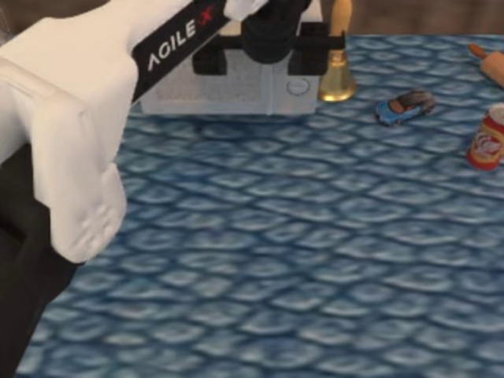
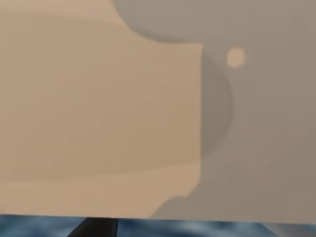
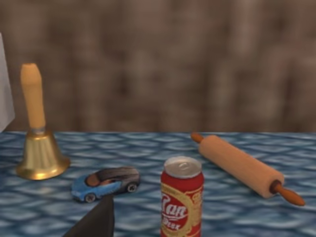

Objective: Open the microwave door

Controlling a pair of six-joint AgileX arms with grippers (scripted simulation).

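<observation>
Above microwave (image 1: pixel 236 90), left end effector (image 1: pixel 272 55).

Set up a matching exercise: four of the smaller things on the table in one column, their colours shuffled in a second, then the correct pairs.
Things:
1. bell
2. toy car
3. soda can
4. rolling pin

Colours:
A. red with a silver top
B. pale wood with orange-brown handles
C. brass body with a wooden handle
D. blue with a grey roof

Pairs: 1-C, 2-D, 3-A, 4-B
</observation>
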